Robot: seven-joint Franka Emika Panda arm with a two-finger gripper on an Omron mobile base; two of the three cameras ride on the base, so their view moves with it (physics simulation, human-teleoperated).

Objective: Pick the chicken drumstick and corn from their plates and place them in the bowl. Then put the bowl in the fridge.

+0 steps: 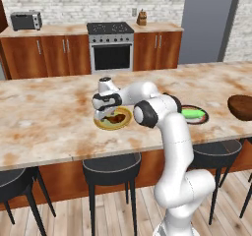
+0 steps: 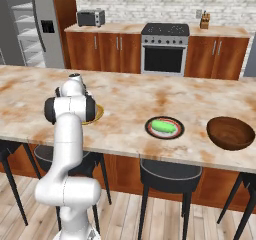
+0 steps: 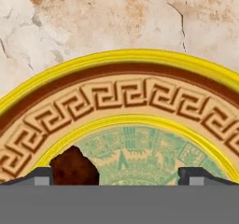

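A: What lies nearest the camera on the counter point(image 1: 44, 127)?

B: The tool point(image 1: 104, 115), jaws spread wide and holding nothing, hangs low over the yellow-rimmed plate point(image 1: 123, 124) around the middle of the counter's depth. The chicken drumstick point(image 1: 117, 118) rests on that plate's green centre.

A: Which way does the drumstick lie from the tool?

B: In the hand view the chicken drumstick point(image 3: 73, 168) sits just inside one fingertip point(image 3: 41, 176), off centre between the two; the yellow rim point(image 3: 126, 56) arcs beyond. Its long axis cannot be read, since most of it is cut off. Judged from this, the tool needs a small sideways shift to straddle the meat before descending.

A: And farther right?

B: The corn point(image 2: 164, 126) lies on the black-rimmed plate point(image 2: 178, 133), well apart from the tool. The bowl point(image 2: 231, 132) stands farther right again, empty.

A: Beyond the counter?

B: The fridge point(image 2: 31, 24) stands at the far left, one door open on white shelves.
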